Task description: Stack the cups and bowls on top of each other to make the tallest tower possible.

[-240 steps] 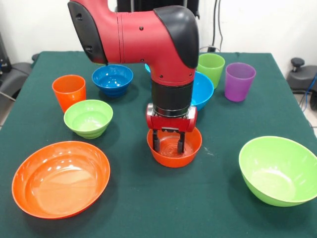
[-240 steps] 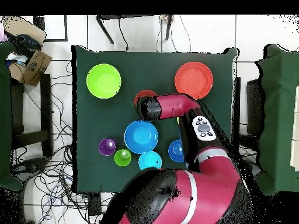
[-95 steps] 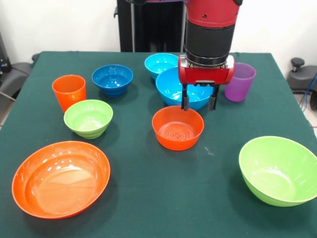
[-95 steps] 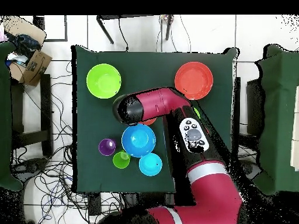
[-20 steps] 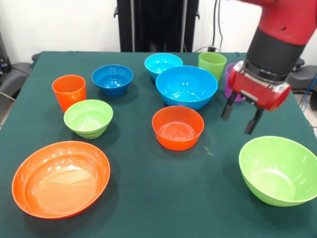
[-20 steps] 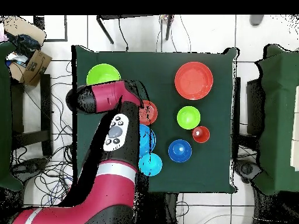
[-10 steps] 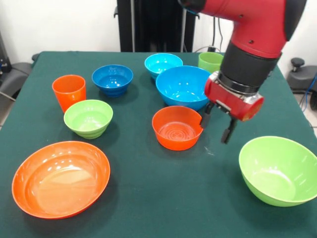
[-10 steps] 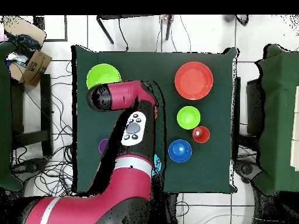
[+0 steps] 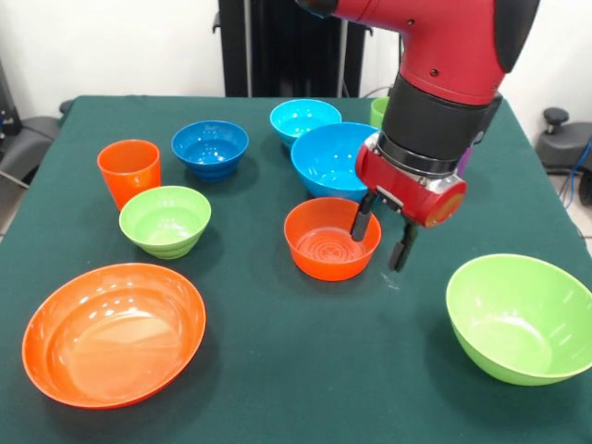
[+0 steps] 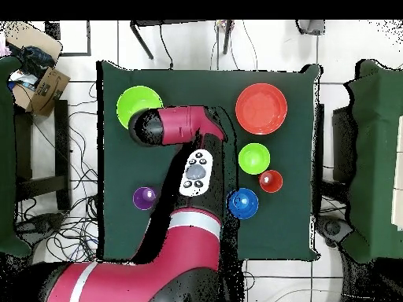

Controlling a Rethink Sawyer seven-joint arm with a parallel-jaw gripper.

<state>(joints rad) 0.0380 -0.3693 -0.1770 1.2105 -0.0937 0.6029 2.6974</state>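
Bowls and cups lie unstacked across the surface, so my jaws hang spread astride the small orange bowl's three o'clock rim, one finger inside, I judge to pinch it for stacking.

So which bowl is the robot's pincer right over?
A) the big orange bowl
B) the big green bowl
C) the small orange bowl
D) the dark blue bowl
C: in the front view the open pincer hangs at the right rim of the small orange bowl, one finger over its inside and the other just outside it.
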